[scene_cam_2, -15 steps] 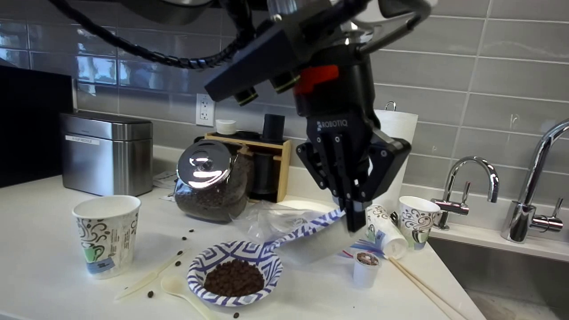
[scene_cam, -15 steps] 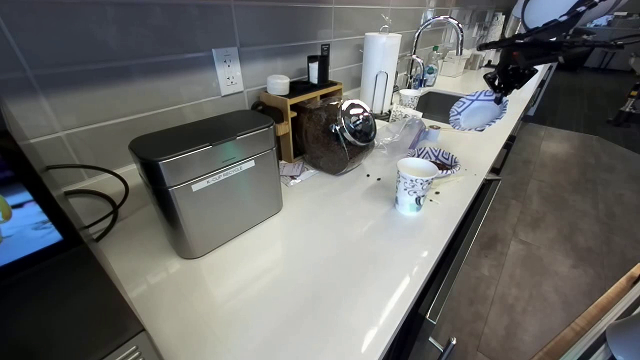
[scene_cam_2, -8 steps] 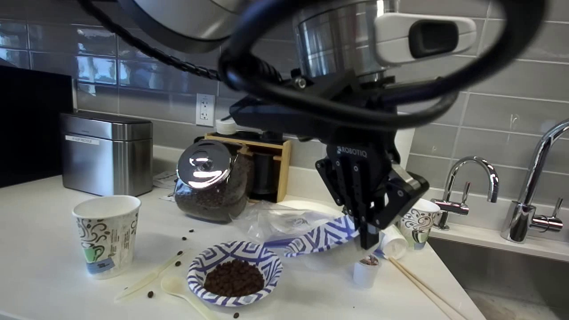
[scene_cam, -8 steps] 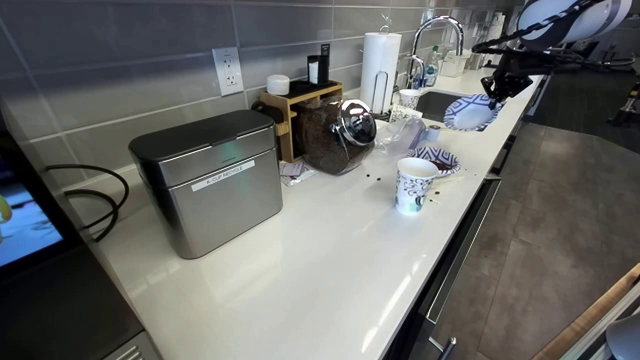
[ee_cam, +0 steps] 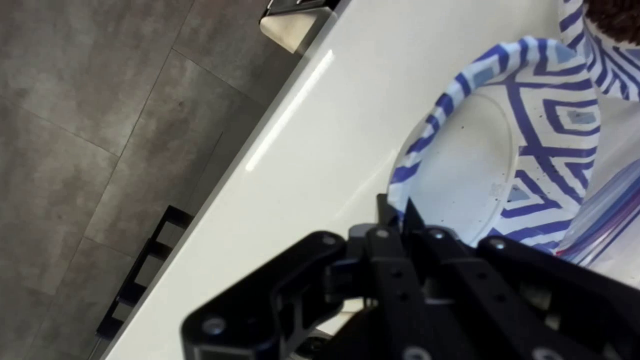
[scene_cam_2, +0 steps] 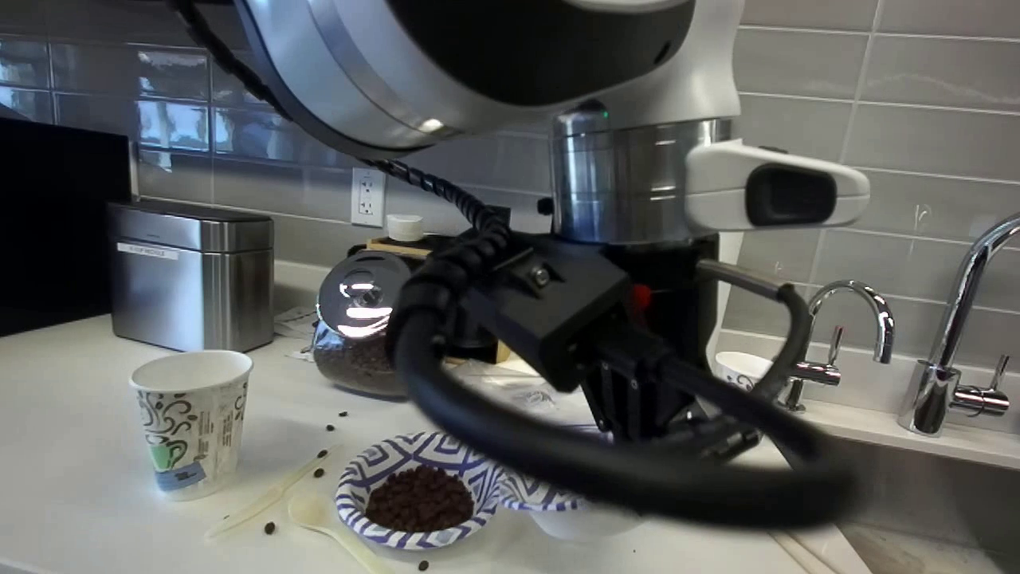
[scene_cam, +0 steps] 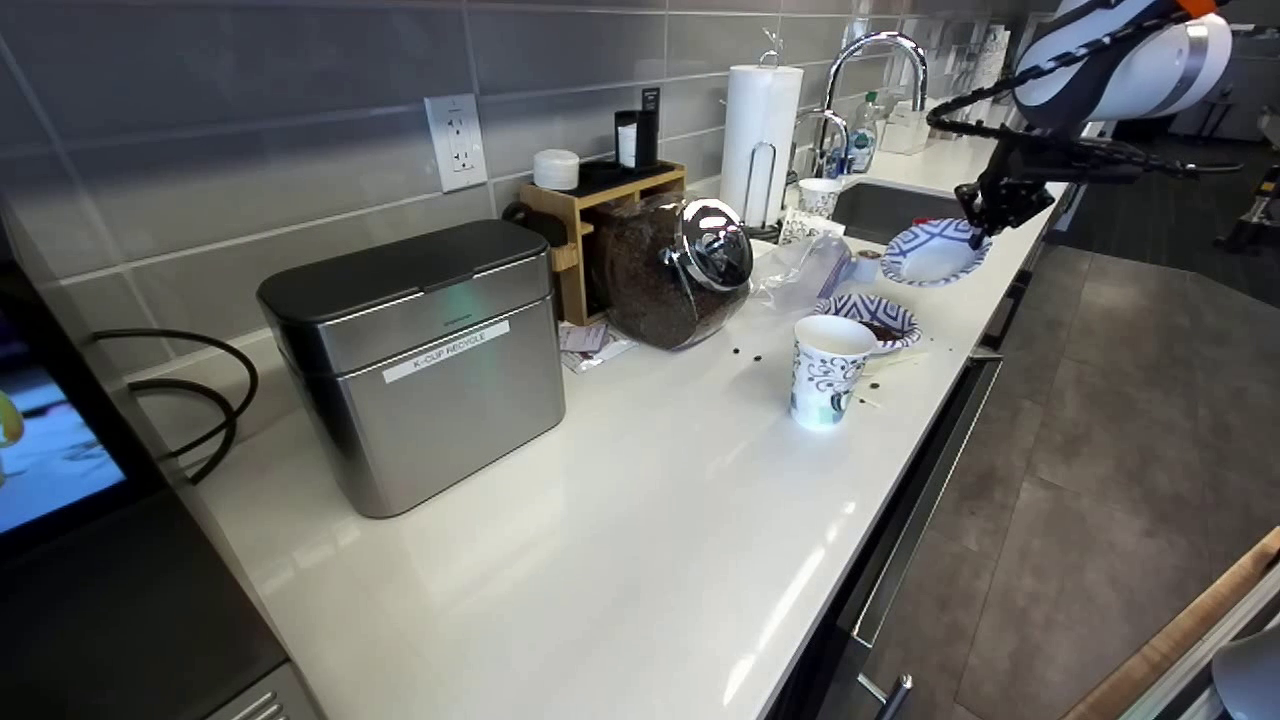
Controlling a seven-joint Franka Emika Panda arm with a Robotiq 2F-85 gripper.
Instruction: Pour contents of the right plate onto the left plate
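Both plates share a blue-and-white pattern. The left plate (scene_cam_2: 430,450) stands on the counter with a heap of dark brown beans (scene_cam_2: 420,501) in it; it also shows in an exterior view (scene_cam: 850,304) and at the wrist view's upper right corner (ee_cam: 612,70). My gripper (ee_cam: 397,215) is shut on the rim of the right plate (ee_cam: 460,165), which holds only a few dark specks. In an exterior view my gripper (scene_cam: 972,236) holds the right plate (scene_cam: 928,255) beside the left plate, somewhat tilted. In an exterior view the cable hides my fingertips and part of the right plate (scene_cam_2: 535,488).
A paper cup (scene_cam_2: 191,422), a spoon (scene_cam_2: 315,514), a knife (scene_cam_2: 275,496) and stray beans lie around the left plate. A plastic bag (scene_cam: 800,275), a small pod (scene_cam: 866,266) and a glass jar (scene_cam: 665,275) stand behind. The sink (scene_cam: 880,210) lies beyond.
My gripper has come down with the right plate. The plate has tilted back towards level and sits lower over the counter. The left plate and its beans have not moved.
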